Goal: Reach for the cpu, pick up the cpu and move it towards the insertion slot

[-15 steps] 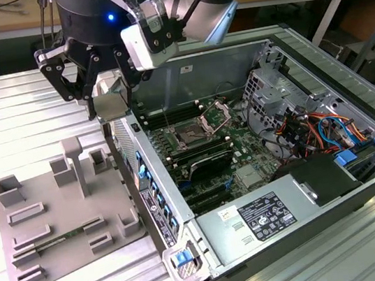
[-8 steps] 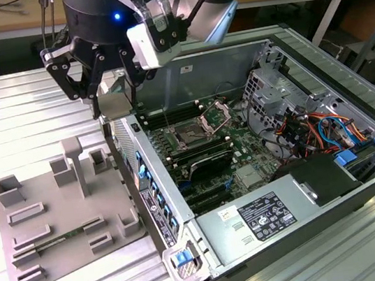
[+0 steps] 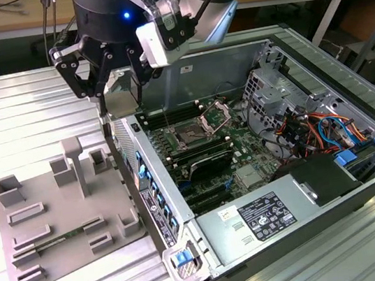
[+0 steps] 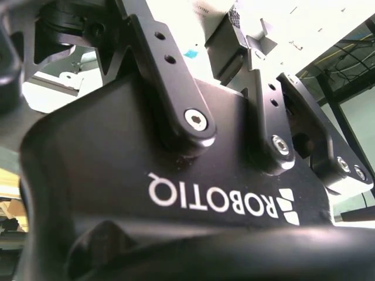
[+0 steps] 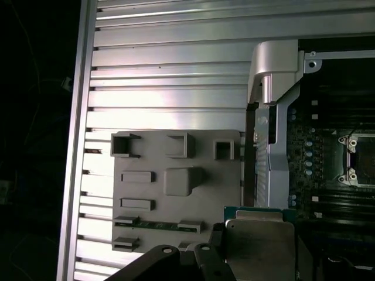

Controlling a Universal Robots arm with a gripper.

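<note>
the tool [image 3: 108, 74] hangs above the far end of the open computer case's left wall, over the gap between the grey moulded tray [image 3: 59, 223] and the motherboard. in the first wrist view its dark fingers [image 5: 176, 260] close on the cpu [image 5: 259, 240], which sits right at the fingertips, held clear of the tray and the table [image 3: 29, 122]. the cpu lies flat, its silvery plate facing the first wrist camera, its thin green rim showing along one edge; being square, it has no clear long axis, and its edges run parallel to the tray's sides and the case wall. it hovers just over the case's edge, beside the tray. the insertion slot [image 3: 190, 134], a dark square socket with its shiny frame hinged open, lies on the green board well apart from the tool, toward the exterior view's right.
</note>
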